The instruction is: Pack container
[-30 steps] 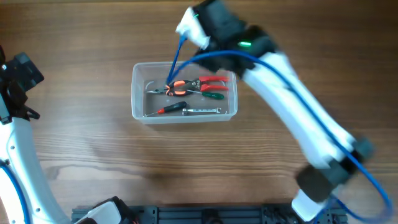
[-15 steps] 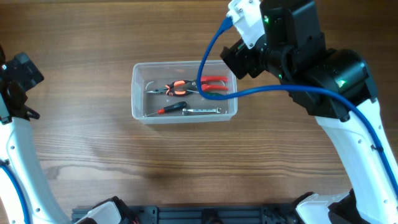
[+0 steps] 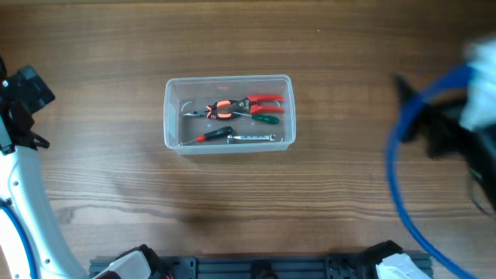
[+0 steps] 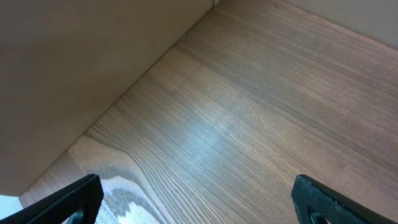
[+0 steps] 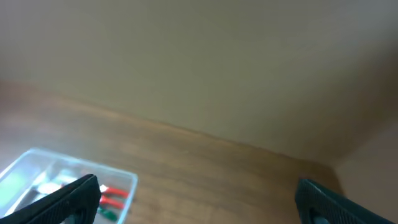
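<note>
Overhead: container [image 3: 229,78] at middle of table [image 3: 349,46], well apart from both arms; inside lie orange-grip pliers [image 3: 221,109], red-handled pliers [image 3: 266,99], two screwdrivers [image 3: 211,135]; right arm [image 3: 457,132] blurred at right edge; left gripper [image 4: 198,202] spread wide, empty; right gripper [image 5: 196,202] wide, empty.

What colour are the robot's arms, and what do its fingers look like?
The left arm is a smooth white tube with a black chunky end and a thin blue cable beside it. The right arm is blurred: white and black parts, with a thick blue cable looping off it. Both have black, blocky fingers.
</note>
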